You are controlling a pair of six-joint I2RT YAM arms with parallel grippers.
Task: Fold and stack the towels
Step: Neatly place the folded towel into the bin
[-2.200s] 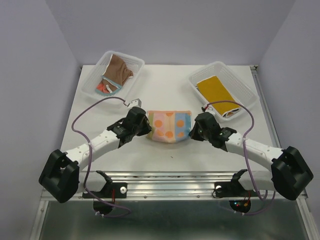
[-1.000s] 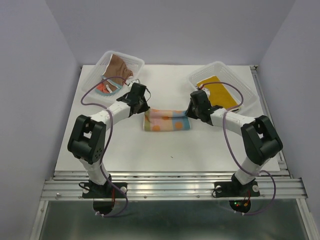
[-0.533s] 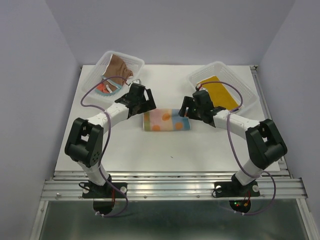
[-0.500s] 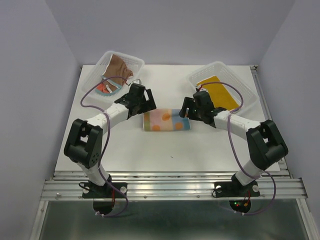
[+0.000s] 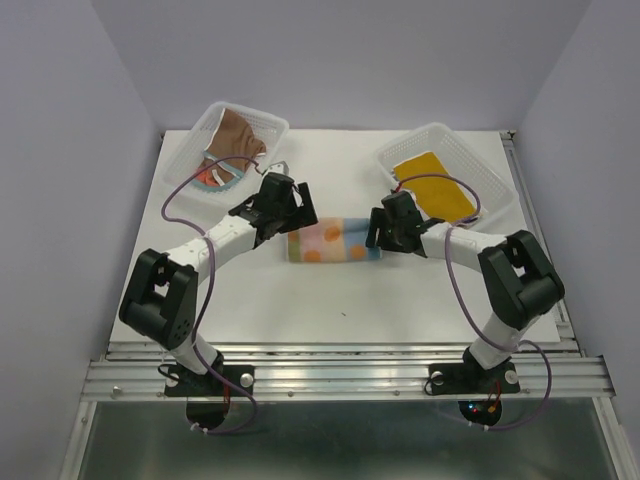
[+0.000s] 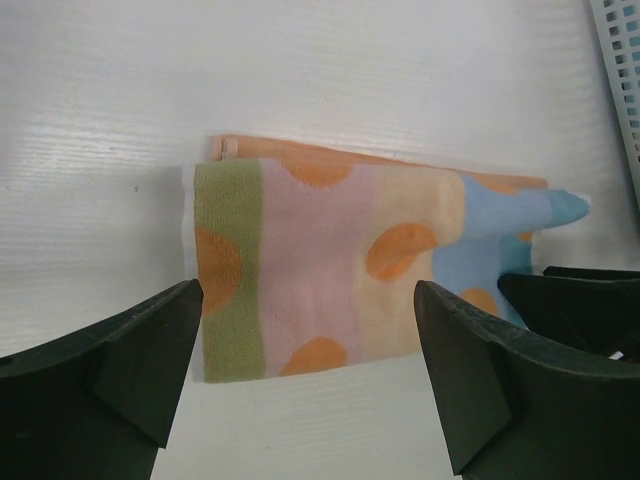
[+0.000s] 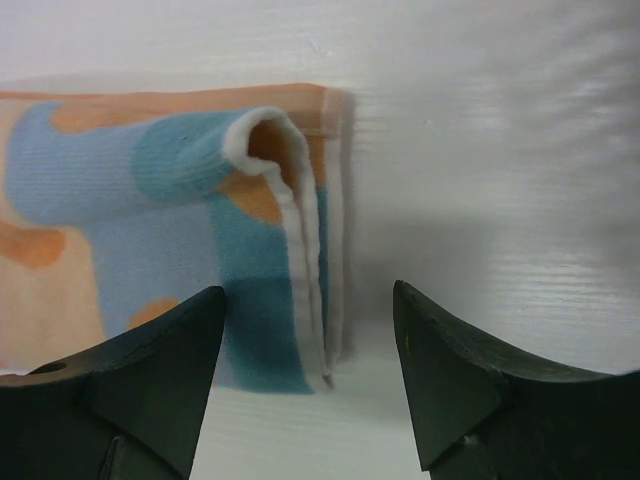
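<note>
Drawn nearer the folded towel [image 5: 335, 241], left fingers [image 6: 100, 370] and right fingers [image 7: 130, 390] gape empty.

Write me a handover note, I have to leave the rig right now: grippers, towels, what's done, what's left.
Left gripper: open, empty, at the left end of the pastel spotted towel.
Right gripper: open, empty, at its right end, where a corner curls up.
Towels: the spotted one lies in a strip on the table between the arms. The mustard yellow towel lies flat in the right basket. The brown towel sits crumpled in the left basket with another cloth.
Done: spotted towel folded in layers.
Left: probably flatten the corner, fold smaller, stack it; then the left basket's towels.
</note>
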